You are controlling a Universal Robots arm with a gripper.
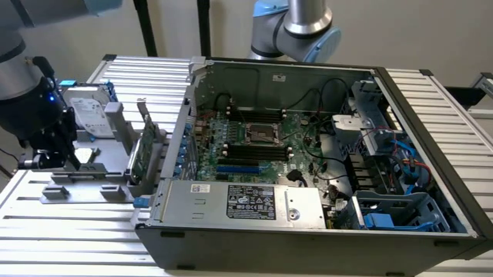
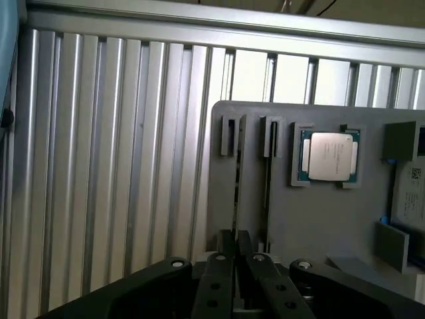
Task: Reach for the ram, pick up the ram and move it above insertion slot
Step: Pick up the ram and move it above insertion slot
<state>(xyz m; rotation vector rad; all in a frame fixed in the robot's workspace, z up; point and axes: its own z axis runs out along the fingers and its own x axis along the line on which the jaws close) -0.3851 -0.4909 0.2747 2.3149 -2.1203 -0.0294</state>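
In the exterior view my gripper (image 1: 66,161) is low over the grey fixture tray (image 1: 85,190), to the exterior view's left of the open computer case. In the wrist view the ram (image 2: 237,179) stands on edge in the tray's holder and shows as a thin dark strip. My gripper (image 2: 236,242) straddles its near end, and its black fingers (image 2: 219,272) are drawn close together on that edge. The motherboard's black memory slots (image 1: 258,151) lie inside the case, well away from the gripper.
A tall green expansion card (image 1: 143,150) stands upright between the tray and the case wall. A hard drive (image 1: 86,111) sits behind the gripper. A processor chip (image 2: 330,156) rests in a tray pocket. A second robot arm (image 1: 304,26) stands behind the case (image 1: 308,242).
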